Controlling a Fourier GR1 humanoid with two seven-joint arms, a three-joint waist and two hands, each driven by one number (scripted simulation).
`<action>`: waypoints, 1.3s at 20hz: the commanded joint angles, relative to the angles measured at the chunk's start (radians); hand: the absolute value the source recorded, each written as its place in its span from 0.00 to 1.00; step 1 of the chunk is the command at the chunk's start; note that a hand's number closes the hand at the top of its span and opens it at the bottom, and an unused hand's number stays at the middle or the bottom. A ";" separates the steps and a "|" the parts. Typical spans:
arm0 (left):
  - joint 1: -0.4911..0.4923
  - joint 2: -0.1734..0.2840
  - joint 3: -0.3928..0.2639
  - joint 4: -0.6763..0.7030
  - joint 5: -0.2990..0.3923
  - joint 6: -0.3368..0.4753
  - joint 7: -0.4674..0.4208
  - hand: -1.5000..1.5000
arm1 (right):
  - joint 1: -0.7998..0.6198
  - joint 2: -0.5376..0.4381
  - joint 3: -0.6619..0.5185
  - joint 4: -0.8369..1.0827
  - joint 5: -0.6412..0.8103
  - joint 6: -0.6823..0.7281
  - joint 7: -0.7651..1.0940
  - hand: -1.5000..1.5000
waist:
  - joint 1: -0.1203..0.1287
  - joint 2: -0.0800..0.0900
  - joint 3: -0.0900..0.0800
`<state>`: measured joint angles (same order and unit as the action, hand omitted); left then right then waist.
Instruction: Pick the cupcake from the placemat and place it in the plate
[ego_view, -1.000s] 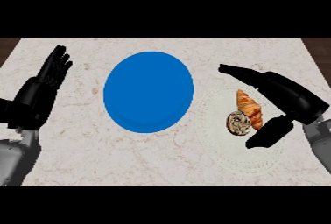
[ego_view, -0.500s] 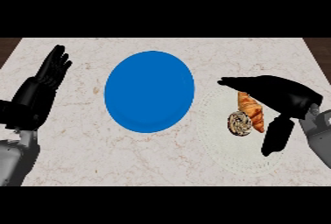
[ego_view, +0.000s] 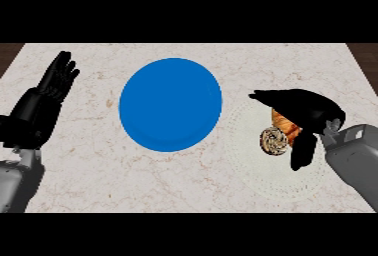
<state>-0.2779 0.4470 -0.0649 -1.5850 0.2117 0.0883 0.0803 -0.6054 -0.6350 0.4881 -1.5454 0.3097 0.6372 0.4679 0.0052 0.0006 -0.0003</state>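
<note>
A big blue plate sat near the middle of the pale, speckled worktop. To its right lay a white, lacy placemat — very hard to tell from the stone under it. On the placemat were two treats, a cupcake with a swirly top and a brown croissant, touching each other. The right hand arched over them, its fingers curved down, hiding part of the croissant. The left hand rested at the left edge — open, fingers up, well apart from the plate.
</note>
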 joint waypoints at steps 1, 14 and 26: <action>-0.079 -0.008 0.028 0.074 -0.012 -0.026 0.010 0.50 | -0.049 0.102 0.020 0.134 0.101 0.003 0.006 0.00 | 0.002 0.003 0.000; -0.041 -0.040 0.091 -0.023 -0.039 -0.081 0.081 0.50 | 0.103 0.121 -0.039 0.215 0.302 0.012 -0.213 0.00 | -0.002 -0.001 0.000; 0.008 -0.095 0.087 -0.047 -0.082 -0.090 0.050 0.50 | 0.078 0.224 -0.058 0.425 0.487 -0.275 -0.418 1.00 | 0.000 0.000 0.001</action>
<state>-0.2669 0.3564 0.0201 -1.6057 0.1274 0.0002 0.1034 -0.5658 -0.4246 0.4299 -1.1106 0.7556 0.4981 0.1321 0.0066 0.0010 -0.0001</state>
